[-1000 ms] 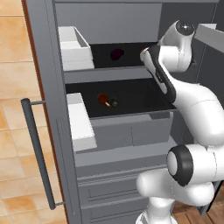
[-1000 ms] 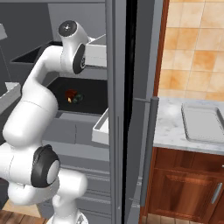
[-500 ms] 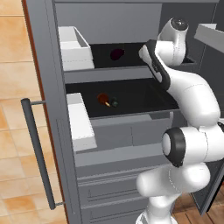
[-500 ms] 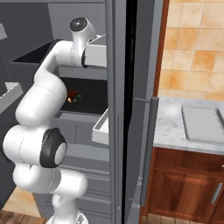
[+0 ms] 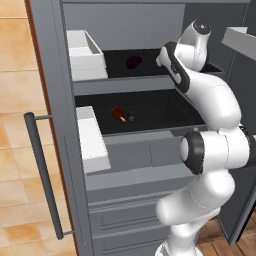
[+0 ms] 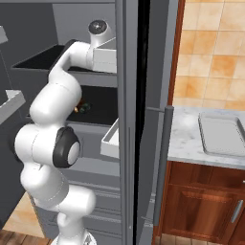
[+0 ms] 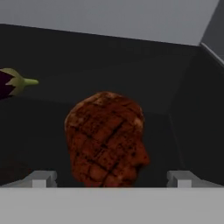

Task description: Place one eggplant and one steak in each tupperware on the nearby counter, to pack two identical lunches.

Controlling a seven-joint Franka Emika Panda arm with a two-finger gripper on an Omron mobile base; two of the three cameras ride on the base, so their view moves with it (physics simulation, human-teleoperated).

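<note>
a white robot arm reaches into an open grey fridge with dark shelves. in the hand view, the gripper [image 7: 111, 179] is open, its two pale fingertips [image 7: 41, 178] spread wide at the bottom of the picture, one on each side of a steak [image 7: 106, 139]. the steak is a reddish-brown, grill-marked piece lying on the dark upper shelf [image 7: 175, 87] just ahead of the gripper and between the fingertips, and it is not gripped. to the left in the hand view, apart from the steak, an eggplant [image 7: 12, 83] lies at the edge of the picture, purple-black with a green stem pointing toward the steak. in the left base view, the same eggplant [image 5: 133, 61] appears as a dark oval lump on the upper shelf, to the left of the arm's wrist, which hides the gripper. on the lower shelf [image 5: 165, 112], a second steak [image 5: 118, 112] lies touching a smaller, dark teal-grey eggplant [image 5: 131, 118] to its right. white door bins [image 5: 85, 55] stand on the open fridge door at the left. in the right base view, a marbled table [image 6: 186, 139] with reddish-brown cabinet fronts stands to the right of the fridge, and a pale grey-white tupperware [image 6: 221, 134] rests on it, well apart from the food.
</note>
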